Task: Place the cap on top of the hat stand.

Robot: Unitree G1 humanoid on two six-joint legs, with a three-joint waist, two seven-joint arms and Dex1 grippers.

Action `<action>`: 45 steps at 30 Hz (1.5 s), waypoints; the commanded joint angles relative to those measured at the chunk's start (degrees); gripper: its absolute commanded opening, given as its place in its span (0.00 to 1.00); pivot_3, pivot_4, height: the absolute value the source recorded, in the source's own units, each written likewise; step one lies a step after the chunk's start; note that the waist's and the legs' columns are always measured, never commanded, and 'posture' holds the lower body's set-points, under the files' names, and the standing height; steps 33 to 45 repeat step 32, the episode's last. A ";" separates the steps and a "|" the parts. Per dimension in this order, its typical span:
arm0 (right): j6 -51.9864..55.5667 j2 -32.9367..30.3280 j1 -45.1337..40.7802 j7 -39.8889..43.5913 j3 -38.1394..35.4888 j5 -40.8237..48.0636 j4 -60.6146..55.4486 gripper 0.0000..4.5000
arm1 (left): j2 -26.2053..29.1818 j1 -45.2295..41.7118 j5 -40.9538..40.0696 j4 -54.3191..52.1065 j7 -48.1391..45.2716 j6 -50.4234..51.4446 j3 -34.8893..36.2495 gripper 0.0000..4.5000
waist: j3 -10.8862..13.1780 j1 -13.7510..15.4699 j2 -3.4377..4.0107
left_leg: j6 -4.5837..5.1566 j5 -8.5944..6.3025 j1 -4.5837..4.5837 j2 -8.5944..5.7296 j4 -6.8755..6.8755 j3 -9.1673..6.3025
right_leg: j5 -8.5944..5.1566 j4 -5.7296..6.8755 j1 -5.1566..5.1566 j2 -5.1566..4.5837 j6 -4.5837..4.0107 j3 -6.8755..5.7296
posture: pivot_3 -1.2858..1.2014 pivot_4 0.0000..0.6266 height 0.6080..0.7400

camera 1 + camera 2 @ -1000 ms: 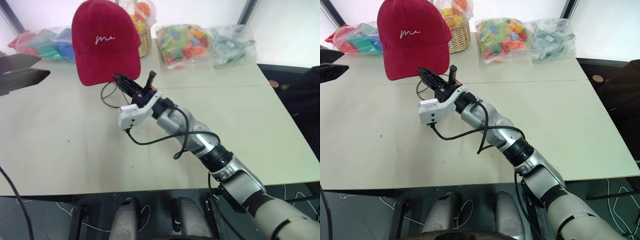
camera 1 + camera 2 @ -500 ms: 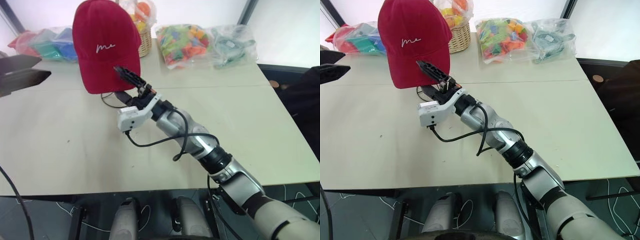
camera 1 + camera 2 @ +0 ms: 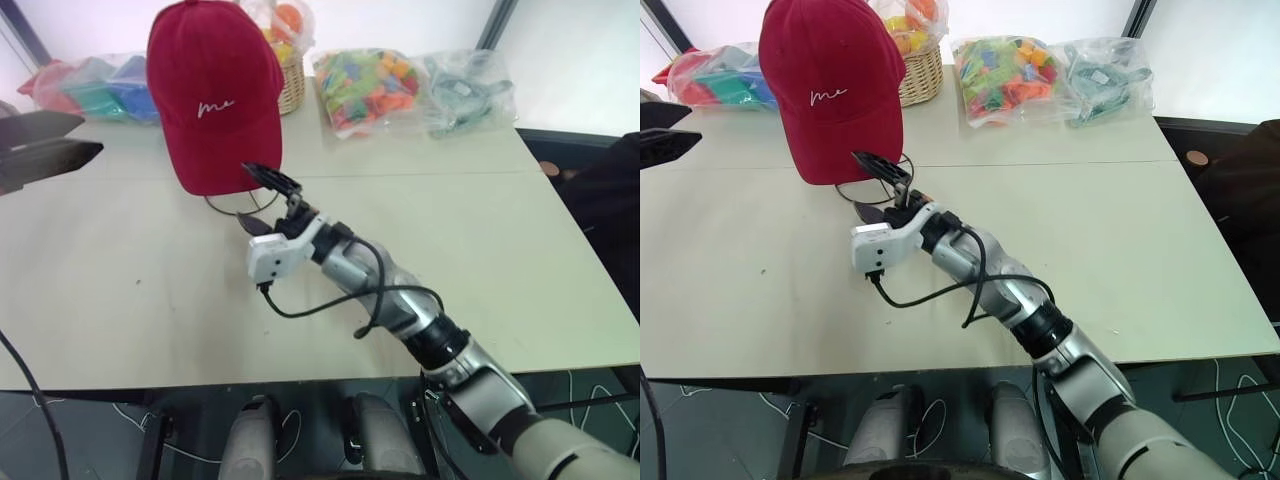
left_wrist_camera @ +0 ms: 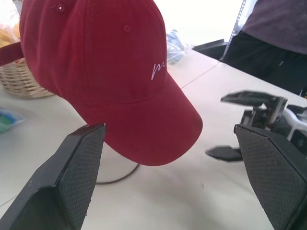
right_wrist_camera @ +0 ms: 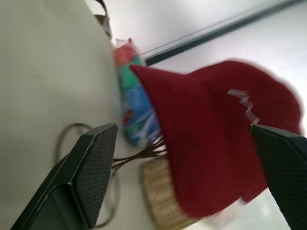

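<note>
Right tool [image 3: 268, 196] dropped clear below cap [image 3: 213, 95], fingers spread, nothing held. Cap sits over hat stand [image 3: 238, 204] near surface [image 3: 120, 280] far edge. Left tool [image 4: 170, 158] spread, empty. Placement judged done.

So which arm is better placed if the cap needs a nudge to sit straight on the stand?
The right, probably. Its gripper is open just below the cap brim, beside the stand ring. The left gripper is open too, but off at the table edge.

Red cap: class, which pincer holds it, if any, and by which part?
Neither. The cap sits on the hat stand; right pincer and left pincer are open.
</note>
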 commanded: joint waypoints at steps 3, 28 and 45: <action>11.21 0.82 1.28 8.37 -8.64 10.15 -12.63 0.99 | 0.94 0.39 -0.03 -0.79 -0.75 -0.98 0.97 1.00 | 0.00 -0.01 0.00 | 0.00 0.00 0.00 0.00 0.00 -0.01 | 0.00 0.01 0.01 0.00 0.00 0.00 | 0.52 0.24 1.00; 55.34 -36.36 4.56 47.52 -44.51 66.61 -15.76 0.99 | -0.92 17.86 2.32 -2.43 2.77 -2.22 7.46 1.00 | 0.02 0.76 0.05 | 0.05 -0.03 0.11 0.02 -0.06 0.12 | 0.00 -0.11 0.07 -0.03 0.00 0.03 | 0.52 0.24 1.00; 52.37 -37.58 4.01 46.46 -44.08 66.88 -12.43 0.99 | -1.32 19.95 2.96 -3.57 4.24 -2.55 7.99 1.00 | 0.02 0.86 0.05 | 0.05 -0.03 0.11 0.02 -0.06 0.13 | 0.00 -0.12 0.06 -0.03 0.00 0.04 | 0.52 0.24 1.00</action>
